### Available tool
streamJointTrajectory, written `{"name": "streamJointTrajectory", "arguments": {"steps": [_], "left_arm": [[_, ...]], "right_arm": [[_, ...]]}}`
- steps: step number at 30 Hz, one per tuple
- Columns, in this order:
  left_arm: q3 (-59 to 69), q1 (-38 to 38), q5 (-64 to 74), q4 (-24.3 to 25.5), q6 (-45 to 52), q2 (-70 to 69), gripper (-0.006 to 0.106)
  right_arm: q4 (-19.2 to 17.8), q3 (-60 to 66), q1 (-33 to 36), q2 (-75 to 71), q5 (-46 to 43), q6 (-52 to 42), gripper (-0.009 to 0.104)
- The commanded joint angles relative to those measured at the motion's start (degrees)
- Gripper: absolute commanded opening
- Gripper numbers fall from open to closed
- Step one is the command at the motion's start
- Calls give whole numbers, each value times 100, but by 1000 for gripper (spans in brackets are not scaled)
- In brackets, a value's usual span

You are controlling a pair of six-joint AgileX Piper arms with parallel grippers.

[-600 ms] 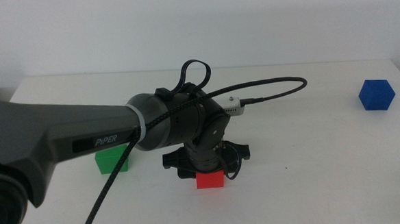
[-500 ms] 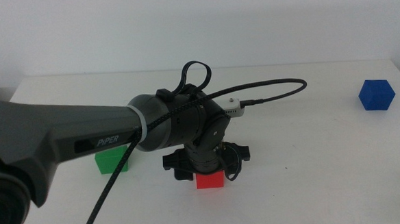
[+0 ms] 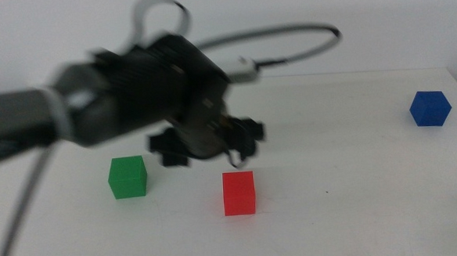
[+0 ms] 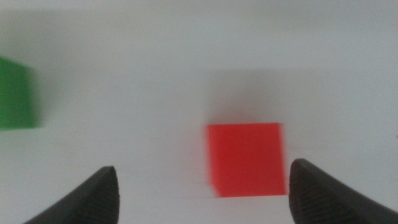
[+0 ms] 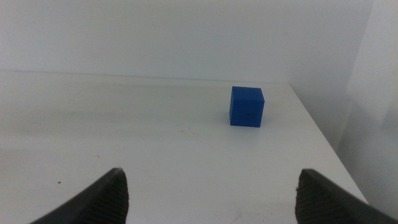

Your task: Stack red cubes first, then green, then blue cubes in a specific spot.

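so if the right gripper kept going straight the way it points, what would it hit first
Probably the blue cube, which sits ahead on the white table, slightly right of the open right gripper centreline; depth is unclear.

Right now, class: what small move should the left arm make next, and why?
Probably swing the left gripper over the green cube: its jaws are open and empty, the red cube sits alone on the table, and green stacks next.

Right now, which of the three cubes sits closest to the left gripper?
The red cube. It lies just below the open left gripper in the middle view, freed. The green cube sits off to one side, and the blue cube is far across the table.
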Motion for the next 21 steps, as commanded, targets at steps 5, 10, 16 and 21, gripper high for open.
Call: {"name": "streamJointTrajectory", "arguments": {"steps": [5,10,16,21], "left_arm": [[-132,778,838,156,680,-879,94],[-132,1701,1122,-413,1691,-941,94],[-126,2844,1062,-1498,3042,-923,94],[-126,3264,964,-2027,3540,-672,94]], "right_arm": [[-61,-112,-29,-131,-437,-11,90],[-61,-112,-29,-131,-437,-11,90],[-61,-112,-29,-131,-437,-11,90],[-61,-112,-29,-131,-437,-11,90]]}}
